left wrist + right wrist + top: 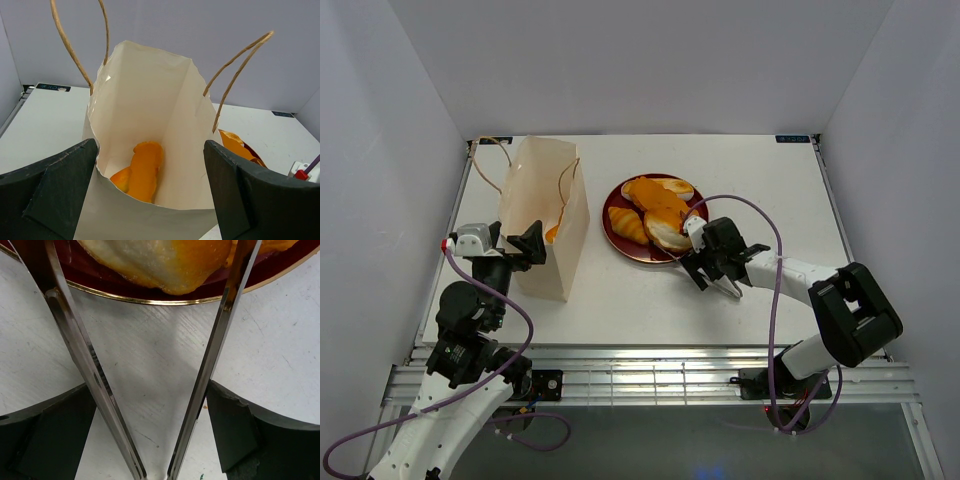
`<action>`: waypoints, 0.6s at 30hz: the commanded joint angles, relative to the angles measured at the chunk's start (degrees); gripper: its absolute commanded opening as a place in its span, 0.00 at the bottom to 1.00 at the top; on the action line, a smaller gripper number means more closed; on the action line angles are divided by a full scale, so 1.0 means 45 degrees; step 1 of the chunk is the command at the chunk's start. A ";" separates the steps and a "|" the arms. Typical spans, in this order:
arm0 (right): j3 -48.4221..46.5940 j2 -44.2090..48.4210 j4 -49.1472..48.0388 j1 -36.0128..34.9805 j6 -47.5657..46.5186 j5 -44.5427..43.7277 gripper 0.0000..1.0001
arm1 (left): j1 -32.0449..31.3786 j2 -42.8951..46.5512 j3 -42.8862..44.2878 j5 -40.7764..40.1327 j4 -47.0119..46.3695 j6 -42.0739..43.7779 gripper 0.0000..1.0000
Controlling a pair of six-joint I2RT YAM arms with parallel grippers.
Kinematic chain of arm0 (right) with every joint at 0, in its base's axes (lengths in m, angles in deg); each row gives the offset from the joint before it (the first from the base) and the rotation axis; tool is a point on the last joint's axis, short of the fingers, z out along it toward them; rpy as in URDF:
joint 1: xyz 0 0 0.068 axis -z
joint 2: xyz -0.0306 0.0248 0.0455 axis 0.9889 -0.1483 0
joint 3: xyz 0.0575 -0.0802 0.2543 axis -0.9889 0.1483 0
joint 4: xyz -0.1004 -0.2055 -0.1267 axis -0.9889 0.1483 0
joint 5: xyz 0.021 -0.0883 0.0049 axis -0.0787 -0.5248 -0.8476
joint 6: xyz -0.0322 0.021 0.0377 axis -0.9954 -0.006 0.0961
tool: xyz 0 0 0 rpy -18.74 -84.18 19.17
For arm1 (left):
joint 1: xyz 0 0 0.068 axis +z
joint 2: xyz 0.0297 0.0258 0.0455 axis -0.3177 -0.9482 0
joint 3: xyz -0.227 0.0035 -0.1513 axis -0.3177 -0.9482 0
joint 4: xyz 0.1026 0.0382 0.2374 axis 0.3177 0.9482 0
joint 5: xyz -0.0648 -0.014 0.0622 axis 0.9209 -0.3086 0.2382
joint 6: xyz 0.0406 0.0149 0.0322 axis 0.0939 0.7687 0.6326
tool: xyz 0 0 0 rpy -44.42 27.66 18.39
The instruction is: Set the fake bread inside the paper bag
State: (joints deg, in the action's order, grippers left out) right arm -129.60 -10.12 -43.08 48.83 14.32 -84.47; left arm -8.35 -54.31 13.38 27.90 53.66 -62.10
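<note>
The paper bag (545, 215) stands open at the left of the table, with two orange pastries (142, 170) inside it. My left gripper (525, 245) is open at the bag's near top rim; in the left wrist view its fingers (55, 185) straddle the bag's near wall (150, 90). Several pieces of fake bread (655, 205) lie on the dark red plate (612, 228). My right gripper (705, 255) is open around the metal tongs (220, 335), whose arms spread toward a pale-bottomed pastry (165, 260) at the plate's near rim (125, 294).
White walls enclose the table on three sides. The bag's brown cord handles (235, 70) stick up above its mouth. The right arm's purple cable (775, 270) loops over the table beside the plate. Metal rails run along the near edge (650, 375).
</note>
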 commanded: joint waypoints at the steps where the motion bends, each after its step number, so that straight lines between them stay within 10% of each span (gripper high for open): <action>1: -0.0309 -0.0132 -0.0294 0.0047 -0.0050 -0.0003 0.93 | -0.0063 -0.0133 0.0048 0.0256 -0.0034 -0.0045 0.98; 5: -0.0348 0.0239 -0.0275 0.0047 0.0048 -0.0101 0.99 | -0.0063 -0.0132 0.0048 0.0256 -0.0034 -0.0065 0.98; 18: -0.0972 -0.0052 0.0603 0.0028 0.0243 0.0563 0.62 | -0.0063 -0.0230 0.0068 0.0529 -0.0014 -0.0026 0.98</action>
State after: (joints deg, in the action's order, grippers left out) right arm -130.71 -9.97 -41.24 48.85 15.02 -83.47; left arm -8.35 -54.88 13.38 29.12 53.68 -62.10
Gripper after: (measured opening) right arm 0.647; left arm 0.979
